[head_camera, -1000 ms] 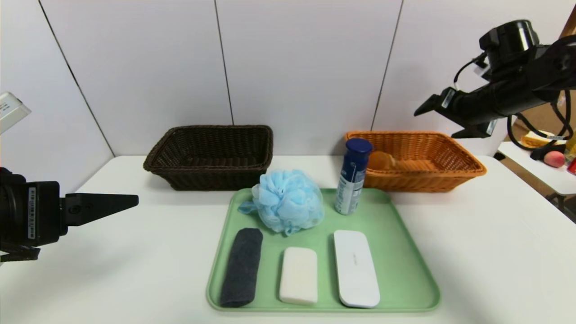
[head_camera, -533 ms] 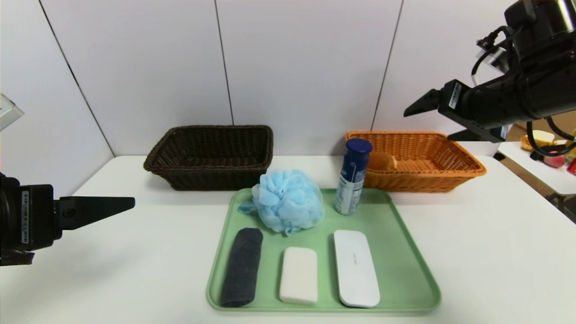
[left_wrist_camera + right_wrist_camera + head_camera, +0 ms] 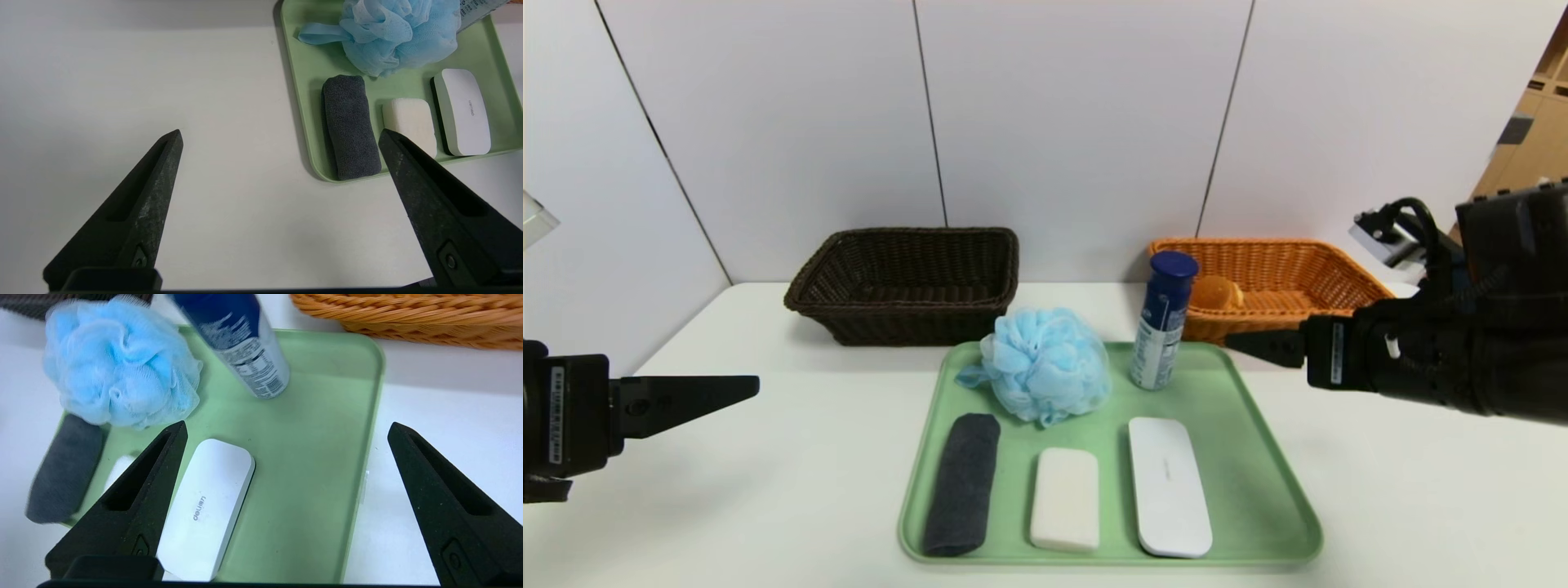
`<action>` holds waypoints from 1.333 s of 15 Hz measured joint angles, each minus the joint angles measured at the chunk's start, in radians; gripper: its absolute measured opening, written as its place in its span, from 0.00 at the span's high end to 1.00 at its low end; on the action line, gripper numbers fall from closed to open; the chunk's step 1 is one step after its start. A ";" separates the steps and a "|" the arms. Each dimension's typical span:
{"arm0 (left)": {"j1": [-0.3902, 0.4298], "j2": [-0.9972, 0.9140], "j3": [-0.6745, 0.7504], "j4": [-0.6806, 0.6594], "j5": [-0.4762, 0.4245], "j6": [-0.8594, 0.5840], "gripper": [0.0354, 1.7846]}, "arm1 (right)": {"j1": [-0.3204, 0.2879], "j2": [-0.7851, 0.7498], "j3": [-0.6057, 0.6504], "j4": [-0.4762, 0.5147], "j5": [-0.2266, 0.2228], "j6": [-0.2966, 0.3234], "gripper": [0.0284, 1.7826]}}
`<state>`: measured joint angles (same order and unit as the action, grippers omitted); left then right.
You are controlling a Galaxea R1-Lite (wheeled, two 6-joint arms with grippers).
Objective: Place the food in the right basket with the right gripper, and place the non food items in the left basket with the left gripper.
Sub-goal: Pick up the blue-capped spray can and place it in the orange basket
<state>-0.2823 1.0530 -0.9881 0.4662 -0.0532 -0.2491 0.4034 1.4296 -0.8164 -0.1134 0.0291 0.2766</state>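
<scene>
bun (image 3: 1215, 292): in orange basket (image 3: 1347, 282), left end. dark basket (image 3: 907, 282): holds no items. green tray (image 3: 1258, 490) carries pouf (image 3: 1045, 363), upright blue can (image 3: 1164, 331), grey towel (image 3: 962, 483), soap (image 3: 1065, 500), white case (image 3: 1170, 486). left gripper (image 3: 280, 139): jaws wide, holding nothing, over table (image 3: 768, 490) left of tray. right gripper (image 3: 288, 428): jaws wide, holding nothing, above tray's right edge
</scene>
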 joint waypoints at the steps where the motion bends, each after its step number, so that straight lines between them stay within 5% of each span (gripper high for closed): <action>1: 0.000 -0.001 0.001 0.000 0.001 0.000 0.06 | 0.022 -0.014 0.080 -0.114 0.000 -0.029 0.05; 4: 0.000 -0.002 0.004 0.001 0.002 0.001 0.06 | 0.110 -0.039 0.173 -0.286 -0.040 -0.054 0.05; 8: 0.000 0.003 0.004 0.000 0.002 0.000 0.06 | 0.197 -0.043 0.029 -0.032 -0.081 0.014 0.05; 11: 0.000 0.006 0.004 0.000 0.002 0.001 0.06 | 0.219 -0.041 -0.122 0.252 -0.084 0.086 0.05; 13: 0.000 0.010 0.004 -0.002 0.002 0.001 0.06 | 0.222 -0.021 -0.174 0.333 -0.094 0.118 0.05; 16: 0.000 0.012 0.003 -0.001 0.001 0.001 0.06 | 0.228 0.022 -0.126 0.157 -0.144 0.104 0.05; 20: 0.000 0.004 0.003 0.005 0.004 0.000 0.06 | 0.248 0.094 0.076 -0.226 -0.206 0.015 0.05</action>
<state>-0.2823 1.0568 -0.9851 0.4709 -0.0494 -0.2496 0.6517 1.5234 -0.7404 -0.3389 -0.1764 0.2919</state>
